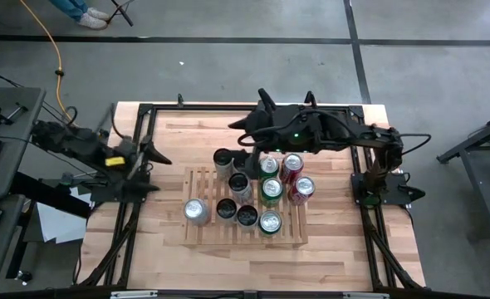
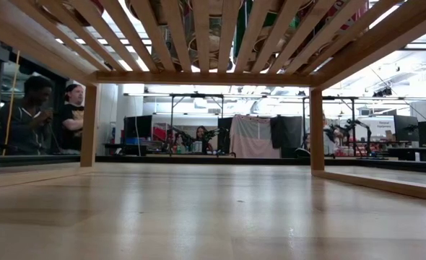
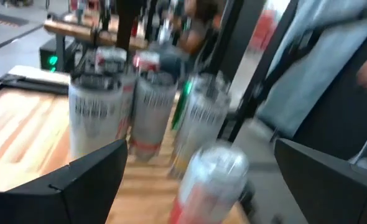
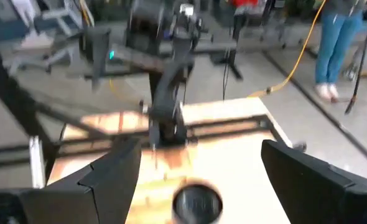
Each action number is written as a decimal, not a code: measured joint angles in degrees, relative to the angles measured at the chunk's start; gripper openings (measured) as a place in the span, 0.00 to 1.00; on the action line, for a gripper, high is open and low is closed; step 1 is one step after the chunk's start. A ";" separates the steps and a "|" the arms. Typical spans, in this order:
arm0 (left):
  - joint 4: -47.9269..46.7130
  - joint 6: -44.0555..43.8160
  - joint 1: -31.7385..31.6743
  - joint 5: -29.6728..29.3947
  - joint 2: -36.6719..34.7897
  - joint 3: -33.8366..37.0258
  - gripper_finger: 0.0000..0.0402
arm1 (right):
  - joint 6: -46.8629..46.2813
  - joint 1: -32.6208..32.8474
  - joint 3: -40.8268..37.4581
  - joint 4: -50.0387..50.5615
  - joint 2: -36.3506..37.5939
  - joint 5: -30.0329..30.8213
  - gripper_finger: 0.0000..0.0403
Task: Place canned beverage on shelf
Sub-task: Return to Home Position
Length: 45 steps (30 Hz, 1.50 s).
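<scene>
- Over the table's [image 1: 336, 241] left side, my left fingers [image 1: 154, 172] hang spread wide and empty, pointing toward the shelf [image 1: 228, 237].
- My right fingers [image 1: 245, 139] hover at the shelf's far edge, also wide and empty, just above a dark can [image 1: 223, 158].
- Upright on the slats stand a silver can [image 1: 196, 211], a green can [image 1: 270, 189] and a red can [image 1: 303, 188], among others.

I record from above: shelf [image 1: 202, 235] centred on desk [image 1: 336, 266]; cans [image 1: 270, 222] clustered on shelf; left gripper [image 1: 155, 170] left of shelf; right gripper [image 1: 241, 135] over the rear cans.
</scene>
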<state>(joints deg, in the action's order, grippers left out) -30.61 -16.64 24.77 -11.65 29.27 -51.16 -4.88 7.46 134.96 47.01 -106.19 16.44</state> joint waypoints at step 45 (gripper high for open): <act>11.21 -7.43 0.01 -11.79 0.18 0.00 0.98 | -28.12 13.18 -60.62 0.06 52.83 14.06 0.79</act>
<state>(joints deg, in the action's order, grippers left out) -19.40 -24.07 24.77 -23.44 29.45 -51.16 -33.00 20.64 74.34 47.08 -53.36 30.50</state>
